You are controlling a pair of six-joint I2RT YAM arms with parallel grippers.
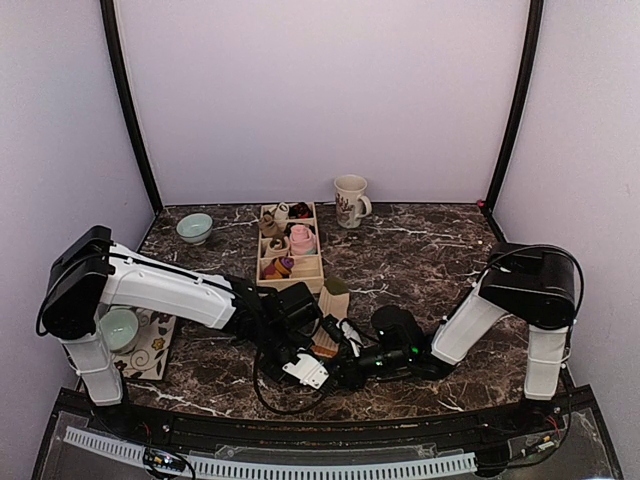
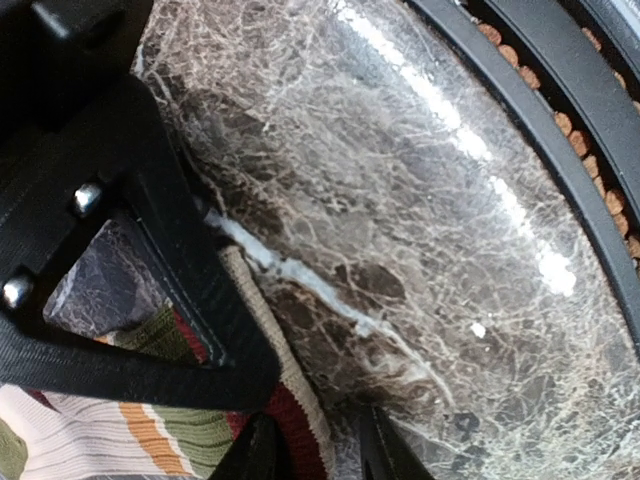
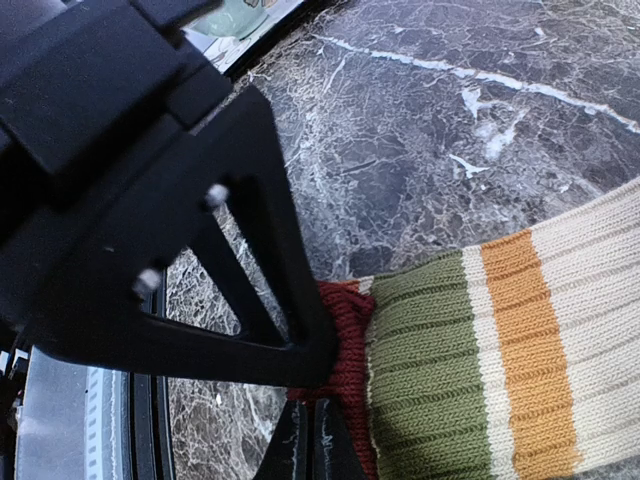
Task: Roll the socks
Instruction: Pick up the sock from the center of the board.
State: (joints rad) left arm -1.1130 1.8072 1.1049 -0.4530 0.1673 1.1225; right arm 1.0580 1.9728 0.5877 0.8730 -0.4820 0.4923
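The right claw (image 3: 312,445) pinches one striped sock (image 3: 500,340); whether the left claw (image 2: 320,455) grips it is unclear.

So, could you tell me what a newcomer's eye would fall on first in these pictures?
Probably the ribbed sock striped maroon, green, orange and cream, at the near middle of the dark marble table. The fingers of the right gripper are shut on its maroon end; those of the left gripper stand apart at its edge. Behind, a wooden compartment box holds rolled bundles.
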